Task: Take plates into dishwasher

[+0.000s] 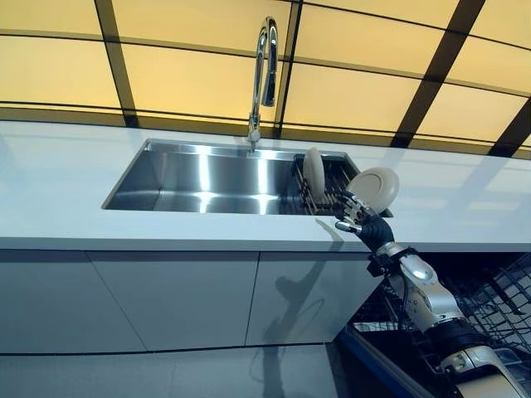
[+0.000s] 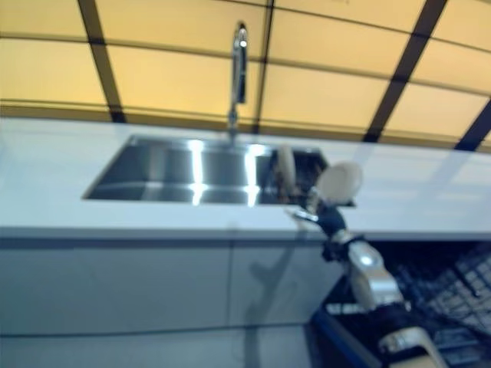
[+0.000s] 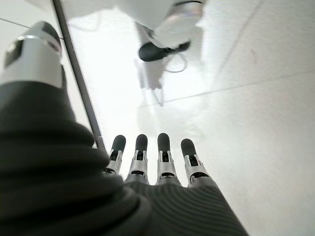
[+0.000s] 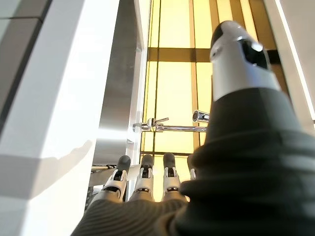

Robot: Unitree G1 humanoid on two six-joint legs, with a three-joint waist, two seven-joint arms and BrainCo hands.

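Note:
Two pale plates stand in a dark wire rack (image 1: 325, 196) at the right end of the steel sink (image 1: 207, 178). One plate (image 1: 314, 172) stands upright, edge on. The other plate (image 1: 373, 189) leans at the rack's right end, its face turned toward me. My right hand (image 1: 357, 214) is raised just in front of and below this leaning plate. In the right wrist view its fingers (image 4: 142, 178) are straight and no plate shows between them and the thumb. Whether they touch the plate I cannot tell. My left hand (image 3: 147, 167) hangs open over the floor.
A tall chrome faucet (image 1: 264, 75) rises behind the sink. White countertop (image 1: 66, 191) runs along both sides, with white cabinet fronts (image 1: 166, 298) below. The open dishwasher's wire rack (image 1: 489, 303) sits low at the right, beside my right arm.

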